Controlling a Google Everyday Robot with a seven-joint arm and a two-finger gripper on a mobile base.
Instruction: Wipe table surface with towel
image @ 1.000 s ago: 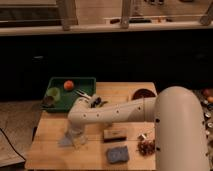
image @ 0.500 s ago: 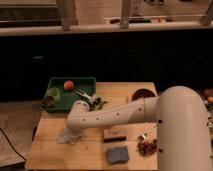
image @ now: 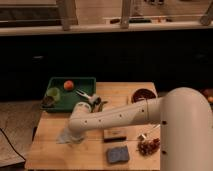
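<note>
End effector: low over the left part of the table, at the towel (image: 69,136); the arm's elbow hides it, so whether it is clenched or released cannot be told.
Towel: pale, crumpled, lying on the table near its left edge, under the lower end of the arm.
Arm (image: 117,118): white, reaching from the big rounded body at the right across the table down to the towel.
Table (image: 52,152): light wood planks, squarish, its left and front parts bare.
Tray (image: 60,102): green, at the table's back left corner, overhanging the edge; inside it an orange ball (image: 68,85), a pale green round thing (image: 53,93) and something dark at its front left.
Utensil (image: 91,98): a metallic pronged one reaching over the tray's right front part.
Block (image: 114,134): flat brown piece in front of the arm, mid-table.
Sponge (image: 117,154): grey-blue, near the front edge.
Bowl (image: 143,94): dark red, at the back right.
Cluster (image: 148,146): reddish small items at the front right, beside the robot's body.
Room: dark cabinet fronts behind the table, a pale counter ledge above them with upright posts; grey speckled floor at left.
</note>
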